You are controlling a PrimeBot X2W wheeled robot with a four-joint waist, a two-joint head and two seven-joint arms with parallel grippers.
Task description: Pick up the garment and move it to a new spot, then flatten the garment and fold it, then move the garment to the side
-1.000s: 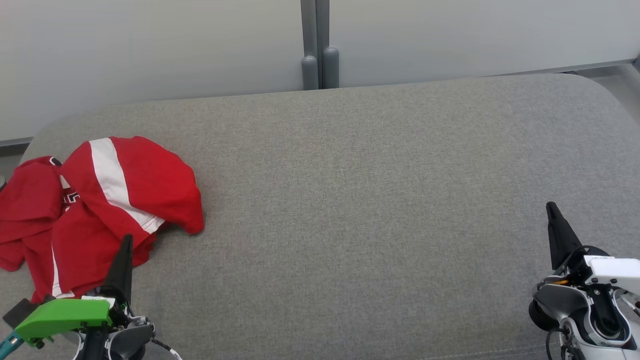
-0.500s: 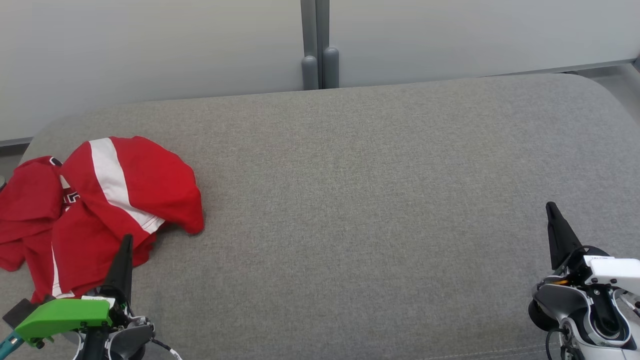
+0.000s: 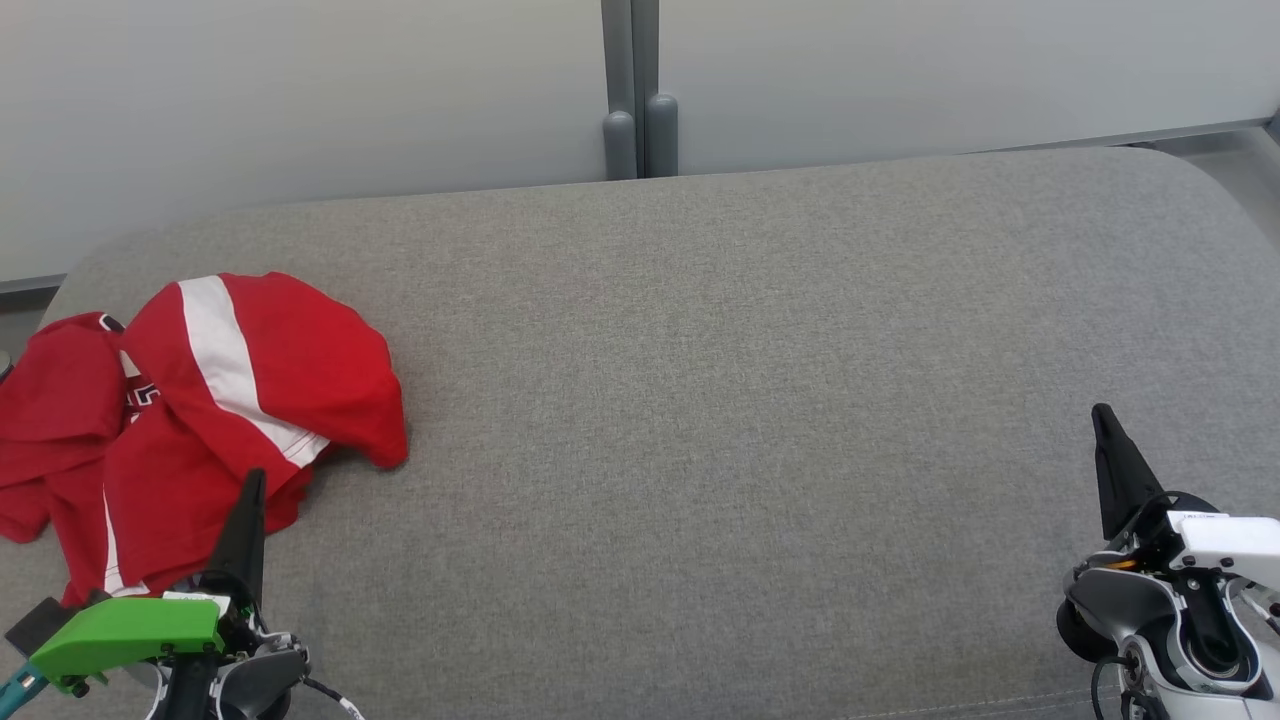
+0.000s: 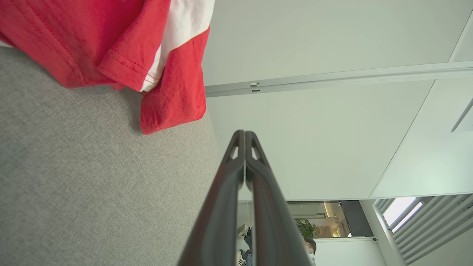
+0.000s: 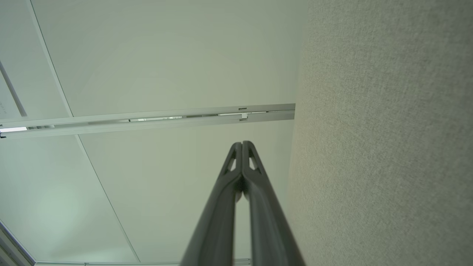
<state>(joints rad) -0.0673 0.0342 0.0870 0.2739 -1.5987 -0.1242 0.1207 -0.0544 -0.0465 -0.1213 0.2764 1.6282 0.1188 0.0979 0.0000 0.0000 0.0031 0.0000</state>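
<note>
A crumpled red garment (image 3: pixel 200 410) with a white stripe lies in a heap at the left end of the grey cushioned surface (image 3: pixel 700 400). My left gripper (image 3: pixel 257 478) stands shut at the lower left, its tip just in front of the heap's near edge, holding nothing. In the left wrist view the garment (image 4: pixel 111 48) fills the upper left, apart from my shut left gripper (image 4: pixel 244 133). Far from the garment, my right gripper (image 3: pixel 1100 412) is shut and empty at the lower right. The right wrist view has that gripper (image 5: pixel 242 143) closed beside the grey fabric.
Pale wall panels with a grey post (image 3: pixel 630 90) run behind the cushion's far edge. The cushion's rounded left edge (image 3: pixel 60 290) lies just beyond the garment. A broad stretch of bare grey fabric spans the middle and right.
</note>
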